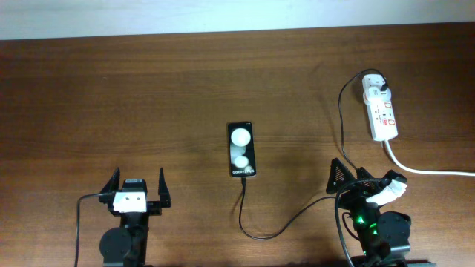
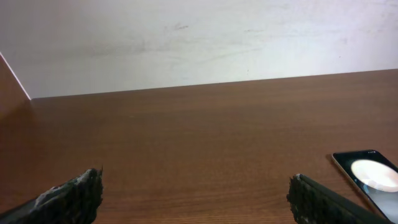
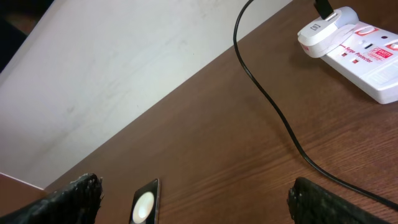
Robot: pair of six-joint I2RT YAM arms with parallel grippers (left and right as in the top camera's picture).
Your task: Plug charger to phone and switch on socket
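Nearest, the left claw (image 1: 138, 179) sits at the bench's (image 1: 111, 96) near edge. Its fingers are spread wide and nothing is between them. The right claw (image 1: 362, 176) is at the same edge on the other side, turned a little and just as wide apart, also holding nothing. In the left wrist view only bare wood shows between the fingertips; in the right one part of the phone shows there too, farther off.

Between the two arms the charger (image 3: 273, 107) makes a loop on the bench. One end runs up to the near short edge of the phone (image 1: 241, 150) and meets it there, though whether the tip is seated cannot be told. The other end passes close by the right claw and runs away toward the far right.

The phone lies flat near the bench's middle, screen up, with its long sides running near to far. Two white round spots show on it, and small white text sits at its near end.

Farther off on the right lies the socket (image 1: 382, 111), also lengthwise near to far, with red marks on top. A white cord (image 1: 423, 169) leaves its near end toward the right edge. The adapter (image 1: 375, 86) is plugged in at the socket's far end, and the charger arcs out from it. The switch's position cannot be made out.

A pale wall (image 2: 186, 37) stands behind the bench.
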